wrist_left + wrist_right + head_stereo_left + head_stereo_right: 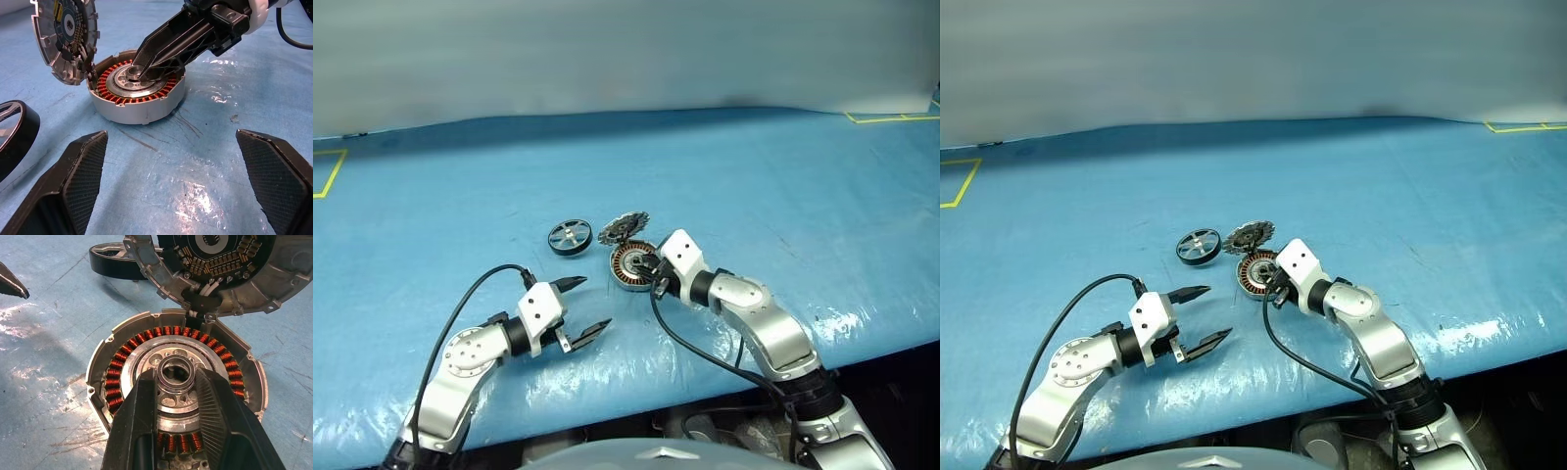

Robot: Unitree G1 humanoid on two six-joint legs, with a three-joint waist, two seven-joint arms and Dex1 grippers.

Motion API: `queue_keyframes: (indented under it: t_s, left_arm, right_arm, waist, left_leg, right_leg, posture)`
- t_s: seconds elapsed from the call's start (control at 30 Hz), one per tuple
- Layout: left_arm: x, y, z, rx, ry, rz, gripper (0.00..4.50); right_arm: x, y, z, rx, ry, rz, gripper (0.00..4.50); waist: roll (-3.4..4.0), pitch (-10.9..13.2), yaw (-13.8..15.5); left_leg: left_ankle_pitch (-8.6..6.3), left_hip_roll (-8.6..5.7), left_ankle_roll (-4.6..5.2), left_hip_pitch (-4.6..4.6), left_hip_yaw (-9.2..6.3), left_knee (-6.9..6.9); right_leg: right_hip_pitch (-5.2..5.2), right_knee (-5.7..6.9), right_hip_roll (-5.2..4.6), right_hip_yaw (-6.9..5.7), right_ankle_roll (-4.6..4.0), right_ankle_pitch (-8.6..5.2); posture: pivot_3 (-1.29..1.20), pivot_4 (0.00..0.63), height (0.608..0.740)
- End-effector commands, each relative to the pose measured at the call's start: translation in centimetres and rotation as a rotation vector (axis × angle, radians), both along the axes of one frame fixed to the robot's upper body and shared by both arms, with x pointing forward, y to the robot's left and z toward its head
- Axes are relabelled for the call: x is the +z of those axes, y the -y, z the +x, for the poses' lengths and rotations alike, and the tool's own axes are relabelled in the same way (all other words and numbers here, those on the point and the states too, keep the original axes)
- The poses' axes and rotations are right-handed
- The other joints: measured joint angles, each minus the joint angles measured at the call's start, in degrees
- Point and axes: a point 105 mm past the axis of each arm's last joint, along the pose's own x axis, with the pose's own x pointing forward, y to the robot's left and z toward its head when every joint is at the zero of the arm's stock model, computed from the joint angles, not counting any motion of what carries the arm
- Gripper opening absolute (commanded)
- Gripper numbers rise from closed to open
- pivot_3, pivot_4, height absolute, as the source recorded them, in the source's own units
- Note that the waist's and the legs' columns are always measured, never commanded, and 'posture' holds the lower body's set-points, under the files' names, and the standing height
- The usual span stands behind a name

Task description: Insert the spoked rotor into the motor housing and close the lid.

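Motor housing (632,266) on blue table cover (803,176), copper windings exposed. Lid (623,228) hinged open, standing tilted at housing's far edge. Spoked rotor (570,237) flat on cover just left of housing, apart from it. Right gripper (178,377) clenched on housing's central hub. Left gripper (585,305) released, jaws spread wide, near-left of housing, touching nothing.
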Motion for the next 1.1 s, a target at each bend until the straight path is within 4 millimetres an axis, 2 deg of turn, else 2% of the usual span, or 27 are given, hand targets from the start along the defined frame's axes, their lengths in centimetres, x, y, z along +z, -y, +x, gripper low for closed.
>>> queue_keyframes:
  t_s: [0.03,0.1,0.3,0.7,0.8,1.0,1.1]
  left_arm:
    - [0.5,0.4,0.0,-0.014,0.033,-0.005,4.50]
    - [0.5,0.5,0.0,-0.016,0.032,-0.008,4.50]
    - [0.4,0.5,0.0,-0.012,0.034,-0.006,4.50]
    - [0.3,0.4,0.0,-0.027,0.032,0.004,4.50]
    - [0.2,0.4,0.0,-0.032,0.032,0.006,4.50]
    - [0.2,0.5,0.0,-0.039,0.033,0.007,4.50]
    - [0.2,0.5,0.0,-0.039,0.033,0.008,4.50]
  right_arm:
    - [0.1,0.0,0.0,0.008,0.006,-0.008,0.76]
    - [0.1,-0.1,0.0,0.017,0.005,-0.006,0.76]
    - [0.0,-0.6,-0.5,0.055,-0.006,0.011,2.72]
    - [3.6,-0.4,-0.1,0.041,0.119,0.129,2.72]
    - [3.3,-0.4,-0.1,0.039,0.122,0.122,2.11]
    - [2.2,-0.8,-0.3,0.046,0.102,0.084,0.09]
    - [2.1,-1.1,-0.3,0.052,0.086,0.090,0.04]
  waist:
    - [0.00,0.0,0.0]
    - [0.00,0.0,0.0]
    - [0.00,0.0,0.0]
    - [0.00,0.0,0.0]
    - [0.01,0.0,0.0]
    - [0.01,0.0,0.0]
    - [0.01,0.0,0.0]
  left_leg:
    - [0.00,0.00,0.00,0.00,0.00,0.00]
    - [0.00,0.00,0.00,0.00,0.00,0.00]
    - [0.00,0.00,0.00,0.00,0.00,0.00]
    - [-0.01,0.00,0.01,0.00,0.00,0.00]
    - [-0.05,0.00,0.08,0.00,0.00,0.00]
    - [0.01,0.00,-0.02,0.00,0.00,0.00]
    - [0.01,0.00,-0.01,0.00,0.01,0.00]
  right_leg:
    - [0.00,0.00,0.00,0.00,0.00,0.00]
    - [0.00,0.00,0.00,0.00,0.00,0.00]
    - [0.00,0.00,0.00,0.00,0.00,0.00]
    - [0.00,0.00,0.00,0.00,0.01,0.01]
    - [0.00,0.00,0.00,0.00,0.01,0.00]
    - [-0.01,0.00,0.00,0.00,0.01,0.00]
    - [-0.01,0.00,0.00,0.00,0.00,0.00]
  posture:
    - [0.00,0.150,0.740]
    - [0.00,0.150,0.740]
    - [0.00,0.150,0.740]
    - [0.00,0.150,0.740]
    - [0.00,0.150,0.740]
    - [0.00,0.150,0.740]
    - [0.00,0.150,0.740]
